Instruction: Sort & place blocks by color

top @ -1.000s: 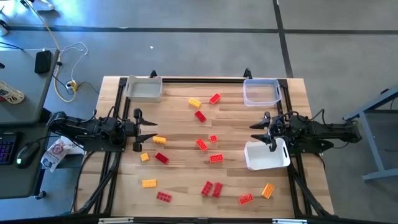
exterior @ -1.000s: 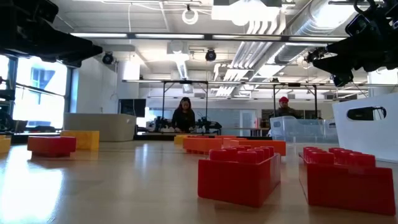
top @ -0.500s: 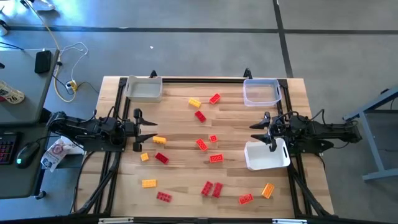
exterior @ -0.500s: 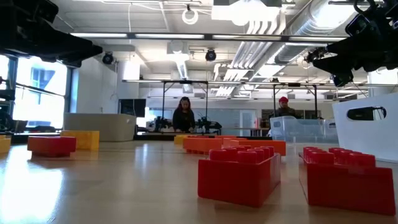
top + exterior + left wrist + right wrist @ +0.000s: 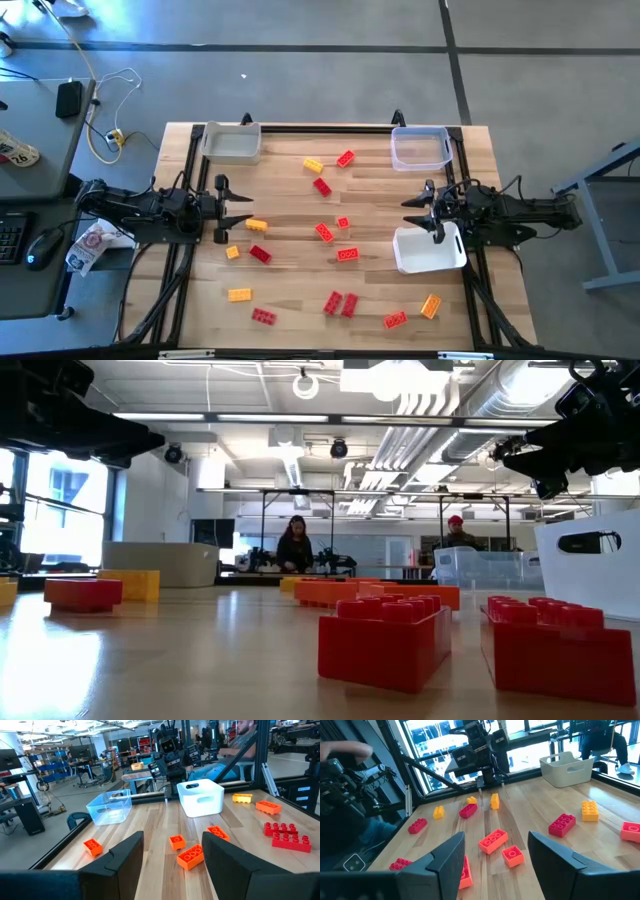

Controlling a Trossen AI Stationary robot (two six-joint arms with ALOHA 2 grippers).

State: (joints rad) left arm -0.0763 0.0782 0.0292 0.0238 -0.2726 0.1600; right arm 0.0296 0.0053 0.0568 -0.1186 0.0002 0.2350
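Red, orange and yellow blocks (image 5: pixel 323 231) lie scattered across the middle of the wooden worktop (image 5: pixel 290 290) as the left claw (image 5: pixel 240 209) and right claw (image 5: pixel 413 209), both spread and empty, hover at opposite edges.

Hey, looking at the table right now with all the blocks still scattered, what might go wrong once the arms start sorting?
1. The two red blocks near the front edge lie side by side, with only a small gap between them; gripping one may drag the other.
2. The right gripper hangs open right beside the white tray; a downward reach could bump it.
3. The yellow block lies just in front of the open left gripper, so a careless sweep might push it away.
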